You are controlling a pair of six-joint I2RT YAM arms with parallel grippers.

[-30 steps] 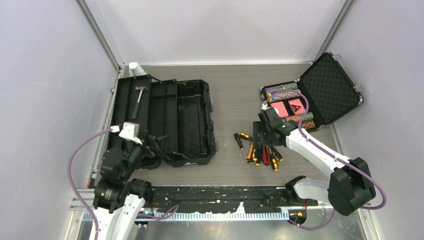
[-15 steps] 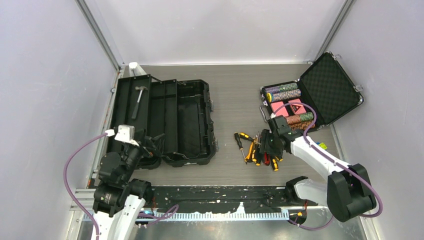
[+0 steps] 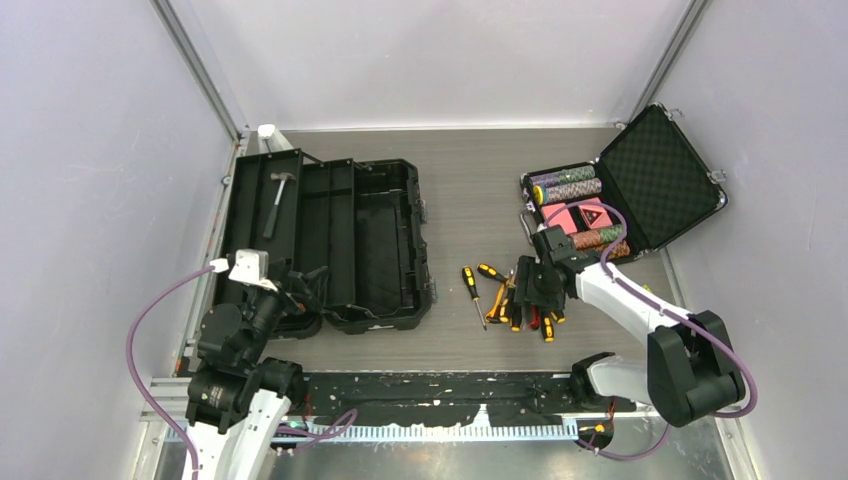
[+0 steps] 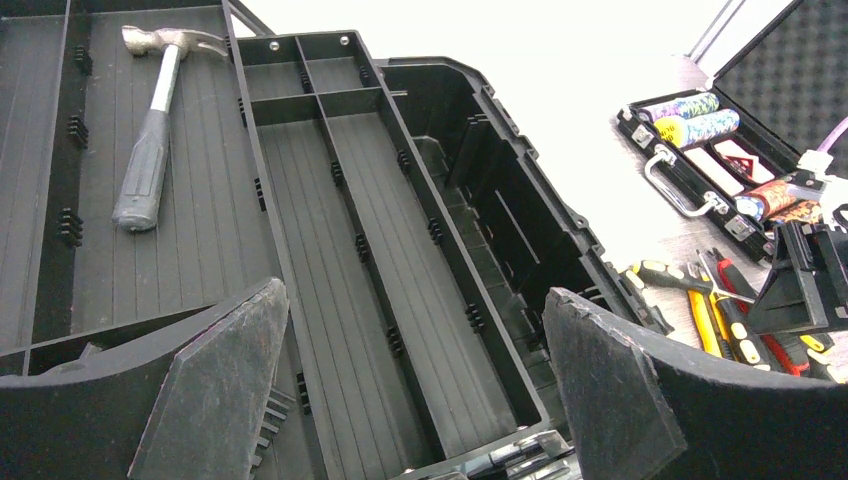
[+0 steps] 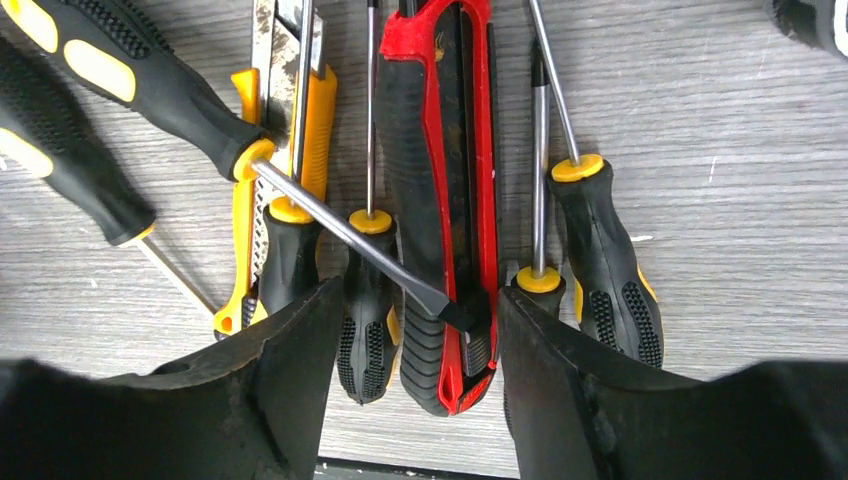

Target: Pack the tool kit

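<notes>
– When the left gripper [image 4: 415, 300] is checked first, what is its jaw state?

– Released. The fingers stand fully spread with nothing between them. The toolbox [image 4: 500, 200] lies open directly ahead of the jaws. The hammer [image 4: 150, 150] rests in its leftmost section, ahead of and beyond the left finger.

– And the right gripper [image 5: 418, 295]?

– Jaws parted, lowered over tools lying flat on the table [image 5: 750, 200]. Outside the left finger lies a black-and-yellow screwdriver [image 5: 70, 170]. Between the fingers sit the handle of a small screwdriver [image 5: 368, 310] and, just beside it, the handle end of the red utility knife. A crossing screwdriver [image 5: 150, 85] runs diagonally from ahead-left, its tip resting on the utility knife inside the gap. Outside the right finger lie two more screwdrivers [image 5: 600, 260]. Whether the pads touch either handle cannot be told.
</notes>
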